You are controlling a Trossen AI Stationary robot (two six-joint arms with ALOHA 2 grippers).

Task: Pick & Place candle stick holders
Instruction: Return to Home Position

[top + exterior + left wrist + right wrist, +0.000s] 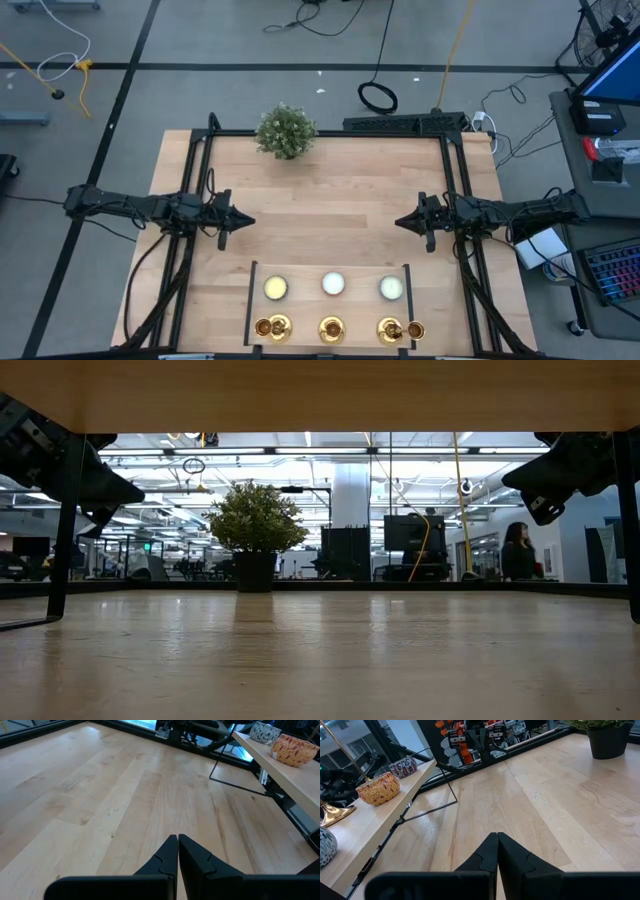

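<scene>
Three candle stick holders (332, 327) look stiff, slick, prob light, so grab by the stem; left gripper (177, 838) + right gripper (497, 836) both pressed together, empty.

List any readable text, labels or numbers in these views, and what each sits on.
None legible in any view.
Blue lit screen beside the wooden table: content too small to read.
Orange-and-black hardware beyond the table edge: markings blurred.
Yellow patterned candle jar on the light wooden shelf: pattern only, no lettering visible.
</scene>
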